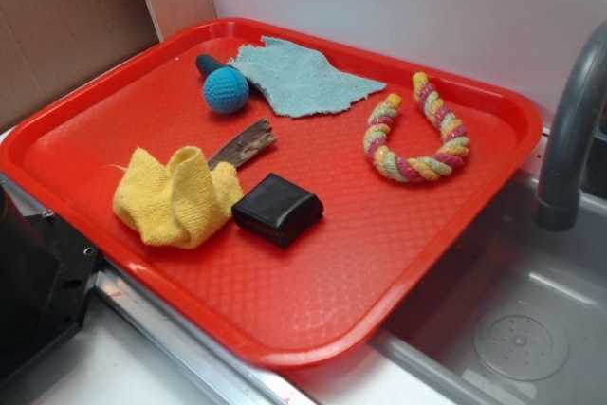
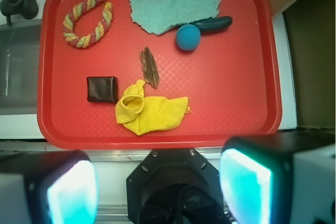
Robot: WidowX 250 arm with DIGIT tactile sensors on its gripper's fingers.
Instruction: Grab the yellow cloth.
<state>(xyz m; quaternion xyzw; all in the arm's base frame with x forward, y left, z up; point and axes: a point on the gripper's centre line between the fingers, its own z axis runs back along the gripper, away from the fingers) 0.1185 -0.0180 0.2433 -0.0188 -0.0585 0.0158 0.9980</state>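
Observation:
The yellow cloth lies crumpled on the red tray, near its front left part in the exterior view, touching the black block. My gripper is open, its two fingers with glowing teal pads spread wide. It hangs high above the tray's near edge, well clear of the cloth, with nothing between the fingers. In the exterior view only a dark part of the robot's body shows at the lower left; the gripper itself is not seen there.
Also on the tray: a light blue-green rag, a blue ball, a dark green cucumber-like thing, a brown wood piece and a braided rope toy. A sink and grey faucet lie to the right.

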